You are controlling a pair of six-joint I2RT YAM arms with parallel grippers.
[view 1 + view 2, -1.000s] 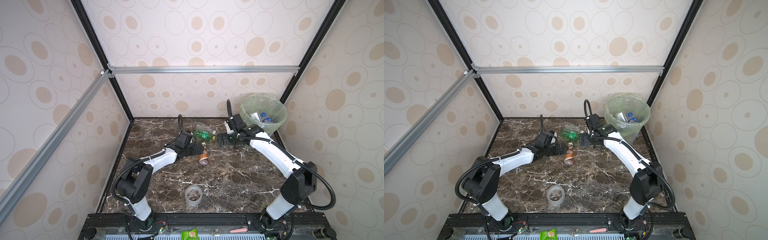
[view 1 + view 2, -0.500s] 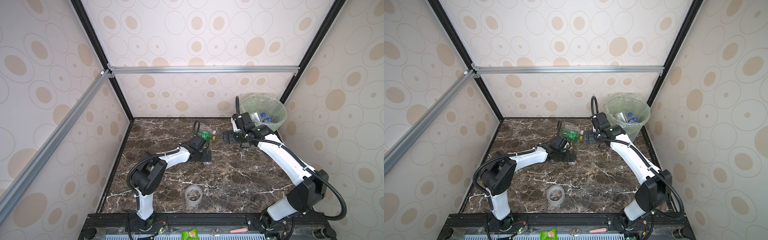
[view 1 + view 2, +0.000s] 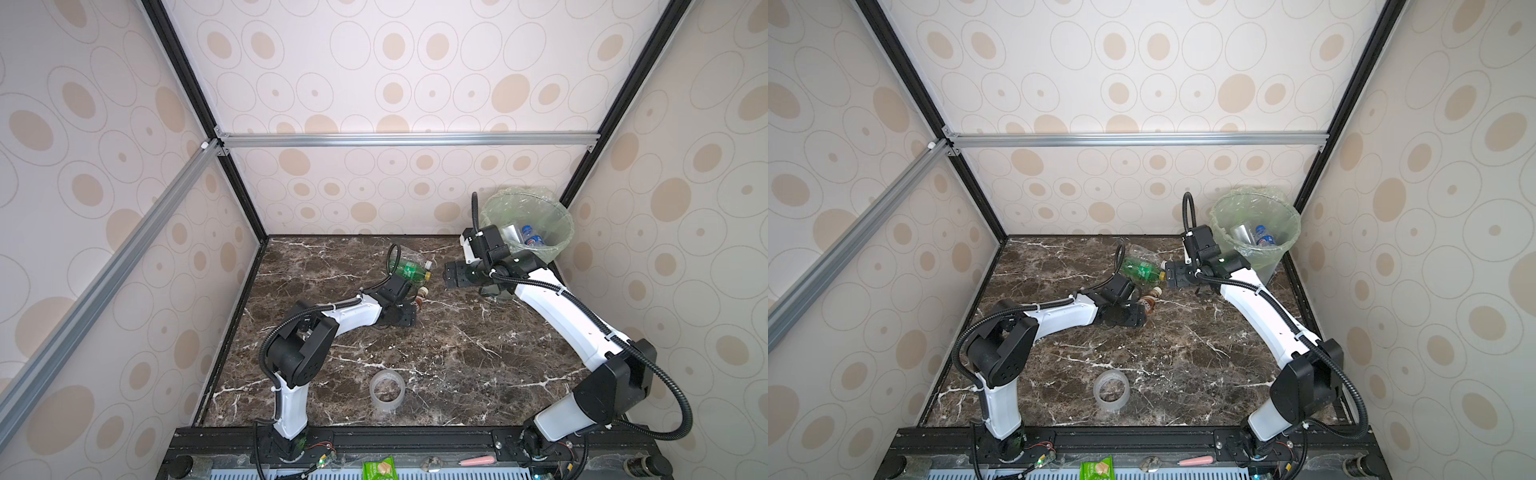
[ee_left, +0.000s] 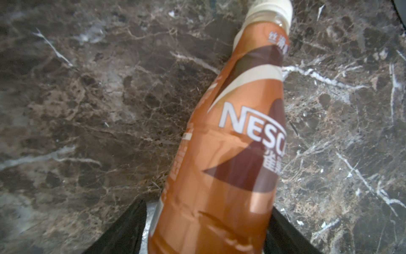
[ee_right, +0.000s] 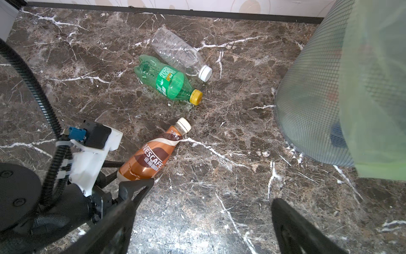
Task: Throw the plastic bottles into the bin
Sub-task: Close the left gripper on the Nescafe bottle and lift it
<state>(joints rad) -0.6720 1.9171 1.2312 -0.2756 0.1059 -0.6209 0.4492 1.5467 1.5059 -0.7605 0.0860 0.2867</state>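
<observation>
Now at the grasp step. Left hand (image 4: 208, 209) low on the counter (image 3: 436, 353), fingers (image 4: 129, 228) either side of the base of the brown bottle (image 5: 147, 161), lying flat; cannot tell whether gripped or merely straddled. Right hand (image 5: 213, 191) wide and empty, hovering near the bin (image 3: 536, 253) in the far right corner. Next, probably: finish the squeeze, lift clear, carry over the rim, let go.

Left wrist view: only the brown label and pale cap, close up. Right wrist view: also the green bottle (image 5: 171, 84) and the clear bottle (image 5: 178, 55), side by side just beyond, on the counter. Top views alone: blue-capped bottles (image 3: 531, 239) already inside the bin, and a tape roll (image 3: 387, 390) near the front edge.
</observation>
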